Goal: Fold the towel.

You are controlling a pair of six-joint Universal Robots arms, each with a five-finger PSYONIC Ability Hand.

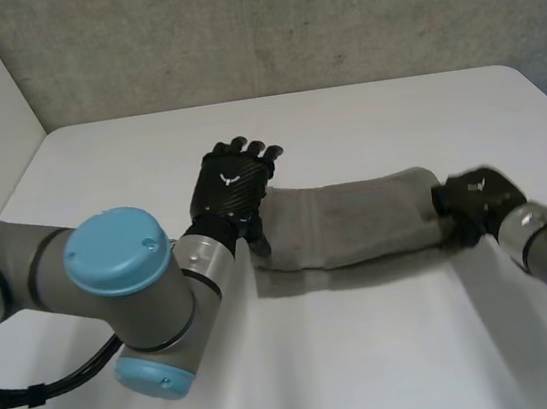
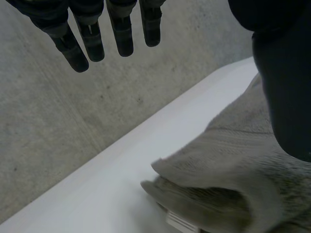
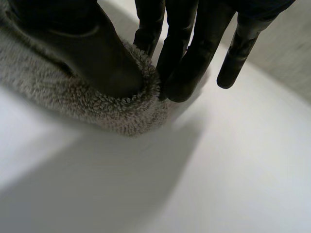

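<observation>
The right robot hand (image 1: 476, 196) pinches one end of the towel (image 1: 351, 219) on the worktop (image 1: 374, 353), while the left robot hand (image 1: 233, 185), fingers straight, is at the towel's other end.

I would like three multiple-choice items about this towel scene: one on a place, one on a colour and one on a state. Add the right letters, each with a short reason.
1. Where on the folded grey terry towel is the right hand?
A) at the end nearer the right arm
B) on the middle
C) at the end nearer the left arm

2. What colour is the towel?
A) red
B) grey
C) blue

3. How are the fingers of the left hand?
A) curled round the towel
B) straight, with nothing between them
C) curled into an empty fist

Answers:
1 A: the head view shows the right hand at that end, and the right wrist view shows its thumb and fingers pinching the edge.
2 B: the cloth is grey in every view.
3 B: the left wrist view shows straight fingers clear of the cloth.
</observation>
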